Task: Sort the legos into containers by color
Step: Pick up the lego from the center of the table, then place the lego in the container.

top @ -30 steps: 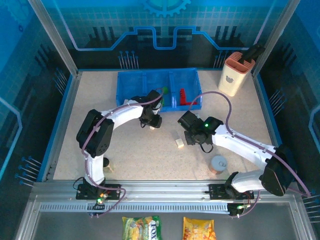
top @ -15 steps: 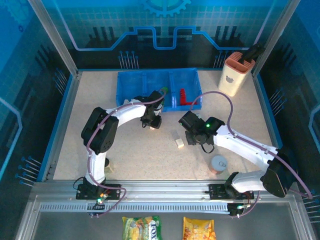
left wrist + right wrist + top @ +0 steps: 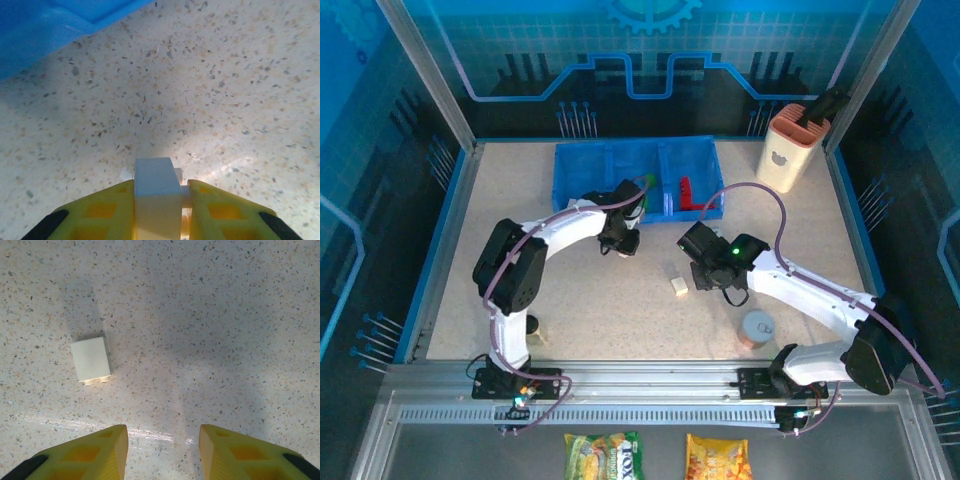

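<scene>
- Left gripper (image 3: 160, 194): jaws have drawn together over the last second and now clamp one white brick (image 3: 154, 175); it is held low at the table (image 3: 225, 100), just in front of the tray (image 3: 582, 172); whether it is lifted cannot be told; judged: grasp made, the carry to a compartment comes next.
- Right gripper (image 3: 163, 432): jaws apart, nothing between them; hovers over the table, unchanged.
- Loose white bricks (image 3: 679, 286): one, on the table between the grippers; it lies near the right fingers, not touching.
- Tray: one, with three compartments; red bricks (image 3: 686, 190) in the right one, number unclear; green brick (image 3: 648, 182) in the middle, one seen, partly hidden by the arm.
</scene>
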You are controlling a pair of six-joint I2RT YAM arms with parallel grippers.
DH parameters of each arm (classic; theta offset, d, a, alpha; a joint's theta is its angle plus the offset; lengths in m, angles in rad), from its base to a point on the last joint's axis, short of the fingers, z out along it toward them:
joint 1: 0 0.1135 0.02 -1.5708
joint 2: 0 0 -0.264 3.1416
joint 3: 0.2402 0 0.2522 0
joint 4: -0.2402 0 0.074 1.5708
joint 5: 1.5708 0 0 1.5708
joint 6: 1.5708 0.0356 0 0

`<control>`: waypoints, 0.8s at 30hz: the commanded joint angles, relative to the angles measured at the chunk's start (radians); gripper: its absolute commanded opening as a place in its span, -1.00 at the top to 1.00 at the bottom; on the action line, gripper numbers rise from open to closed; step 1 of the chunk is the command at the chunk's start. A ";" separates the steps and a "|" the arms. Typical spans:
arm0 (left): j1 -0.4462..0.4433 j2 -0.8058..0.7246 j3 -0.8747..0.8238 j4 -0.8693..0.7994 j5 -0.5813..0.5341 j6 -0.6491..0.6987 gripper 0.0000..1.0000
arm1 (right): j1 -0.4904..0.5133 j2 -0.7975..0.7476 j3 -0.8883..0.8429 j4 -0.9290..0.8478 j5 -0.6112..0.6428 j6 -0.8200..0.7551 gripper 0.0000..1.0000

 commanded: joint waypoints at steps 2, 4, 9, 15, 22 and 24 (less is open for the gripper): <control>0.034 -0.113 -0.013 -0.022 0.017 -0.047 0.47 | -0.008 -0.007 0.004 -0.012 0.008 0.012 0.14; 0.057 -0.136 -0.006 -0.037 0.028 -0.059 0.46 | -0.008 -0.003 0.003 -0.008 0.007 0.013 0.14; 0.119 -0.163 0.039 -0.083 0.042 -0.087 0.46 | -0.008 0.004 -0.003 0.005 0.003 0.006 0.14; 0.189 -0.152 0.119 -0.124 0.039 -0.100 0.45 | -0.010 0.008 -0.002 0.011 0.002 0.001 0.14; 0.268 -0.099 0.218 -0.140 0.056 -0.124 0.45 | -0.012 0.022 0.002 0.016 -0.003 -0.013 0.14; 0.291 -0.070 0.241 -0.132 0.077 -0.128 0.44 | -0.012 0.026 0.011 0.010 0.000 -0.017 0.14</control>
